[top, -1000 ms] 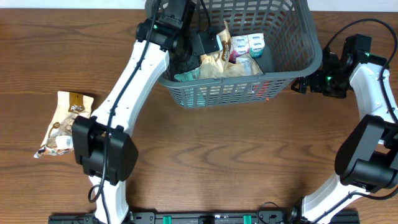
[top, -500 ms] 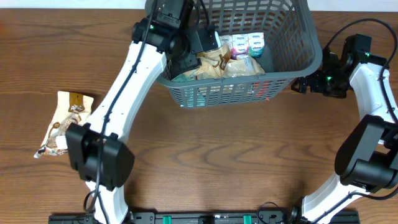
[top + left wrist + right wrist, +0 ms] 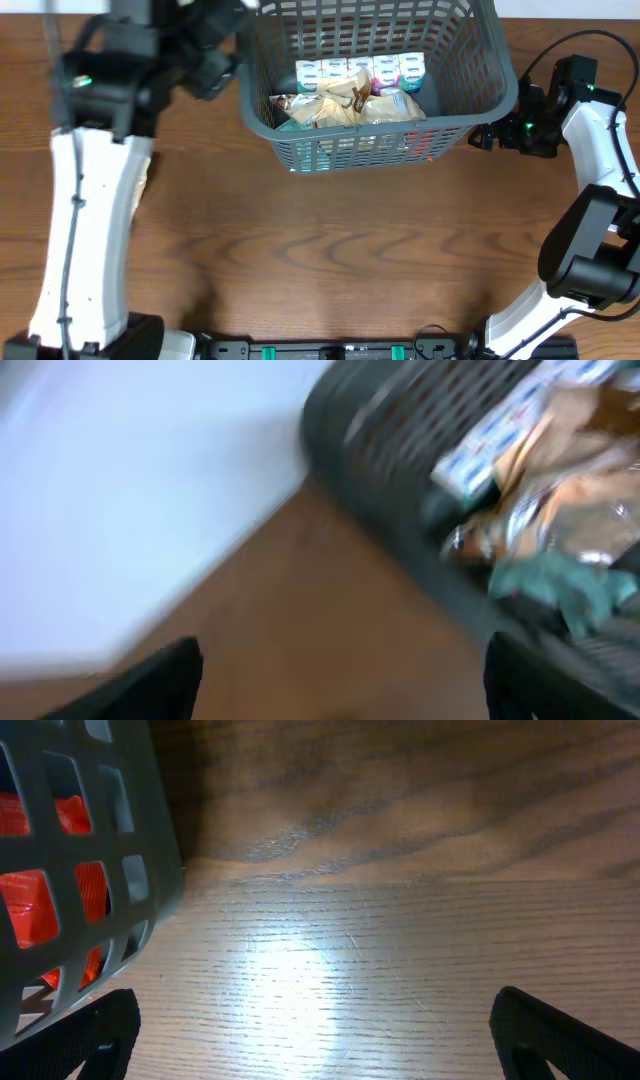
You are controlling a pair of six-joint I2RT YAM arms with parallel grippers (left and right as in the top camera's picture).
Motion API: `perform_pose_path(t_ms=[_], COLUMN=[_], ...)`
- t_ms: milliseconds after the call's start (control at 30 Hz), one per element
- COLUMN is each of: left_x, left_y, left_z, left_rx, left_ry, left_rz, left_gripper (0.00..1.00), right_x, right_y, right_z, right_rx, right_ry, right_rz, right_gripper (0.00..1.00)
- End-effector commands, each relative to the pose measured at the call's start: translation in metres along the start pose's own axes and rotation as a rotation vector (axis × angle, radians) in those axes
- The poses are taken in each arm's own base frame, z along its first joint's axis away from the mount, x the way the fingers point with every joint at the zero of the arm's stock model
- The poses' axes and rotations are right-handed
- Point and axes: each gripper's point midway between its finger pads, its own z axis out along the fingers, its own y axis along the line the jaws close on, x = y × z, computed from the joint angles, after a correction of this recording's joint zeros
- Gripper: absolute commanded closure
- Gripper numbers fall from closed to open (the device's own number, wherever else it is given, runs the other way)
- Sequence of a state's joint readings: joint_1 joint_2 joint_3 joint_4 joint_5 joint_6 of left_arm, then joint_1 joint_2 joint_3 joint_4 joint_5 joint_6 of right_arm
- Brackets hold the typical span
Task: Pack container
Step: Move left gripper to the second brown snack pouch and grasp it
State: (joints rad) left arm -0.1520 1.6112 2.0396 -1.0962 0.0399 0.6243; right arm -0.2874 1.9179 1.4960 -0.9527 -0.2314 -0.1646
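1. Across the whole overhead view a brown wooden counter [image 3: 330, 250] is seen.
2. Along the counter's left edge the white left arm [image 3: 90, 220] is stretched towards the far left corner. Its picture is blurred.
3. At the far edge, a little right of the middle, the container [image 3: 380, 125] is set. It is a dark grey lattice basket, upright, and its far part is cut off by the frame.
4. Near the right edge the right arm [image 3: 600, 130] is bent inward. The right gripper [image 3: 315, 1040] is held just beside the container's near right corner; its fingers are spread wide and nothing is held between them.
5. The left gripper [image 3: 340, 685] is seen over bare wood just left of the container. Its fingers are likewise wide apart and empty.
6. Inside the container, beige snack bags [image 3: 345, 100] are heaped on the floor.
7. A row of small white packets [image 3: 360, 70] is lined up behind the bags.
8. A red item [image 3: 30, 910] is seen through the slots at the near right corner.
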Motion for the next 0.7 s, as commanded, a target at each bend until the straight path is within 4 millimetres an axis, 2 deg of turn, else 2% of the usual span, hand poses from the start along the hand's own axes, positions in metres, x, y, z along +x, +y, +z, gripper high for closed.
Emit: perform_pose_path(t_ms=[0, 100, 267, 400, 433, 467, 667], left_x=[0.046, 0.091, 0.141, 0.16, 0.163, 0.166, 0.184], left_y=[0.027, 0.031, 0.029, 0.031, 0.032, 0.033, 0.033], left_z=[-0.01, -0.017, -0.027, -0.041, -0.045, -0.049, -0.077], left_rx=[-0.06, -0.046, -0.024, -0.036, -0.043, -0.05, -0.094], left_ry=[0.127, 0.27, 0.436, 0.486, 0.49, 0.494, 0.515], left_rz=[-0.273, -0.368, -0.471, -0.54, -0.556, -0.572, -0.672], left_gripper=[0.21, 0.21, 0.21, 0.2, 0.13, 0.02, 0.01], right_x=[0.0, -0.002, -0.003, -0.004, -0.005, -0.005, -0.007], right_y=[0.004, 0.003, 0.003, 0.003, 0.003, 0.003, 0.002], right_z=[0.001, 0.001, 0.001, 0.001, 0.001, 0.001, 0.001], right_rx=[-0.007, -0.006, -0.005, -0.004, -0.004, -0.004, -0.002], right_ry=[0.002, -0.005, -0.011, -0.016, -0.017, -0.019, -0.028], right_rz=[-0.015, -0.016, -0.018, -0.019, -0.019, -0.019, -0.021], right_gripper=[0.01, 0.01, 0.01, 0.01, 0.01, 0.01, 0.01])
